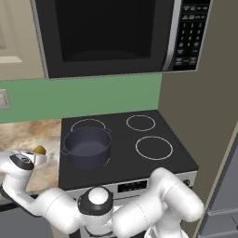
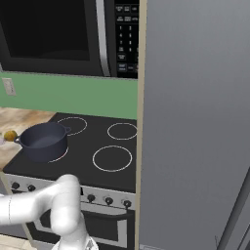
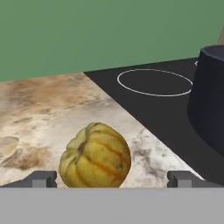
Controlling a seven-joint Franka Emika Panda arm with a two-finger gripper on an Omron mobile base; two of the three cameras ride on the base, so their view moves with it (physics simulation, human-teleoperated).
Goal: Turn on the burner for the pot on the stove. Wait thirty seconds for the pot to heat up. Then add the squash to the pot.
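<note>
The big black stove sits under the microwave. The blue-grey pot stands on the stove's front left ring, at about 9 o'clock from the front right ring. Left of the stove is the stone counter. The little yellow squash lies on it, at 9 o'clock from the pot. The gripper has its tips wide apart, with the squash between them, nearer the 9 o'clock tip.
</note>
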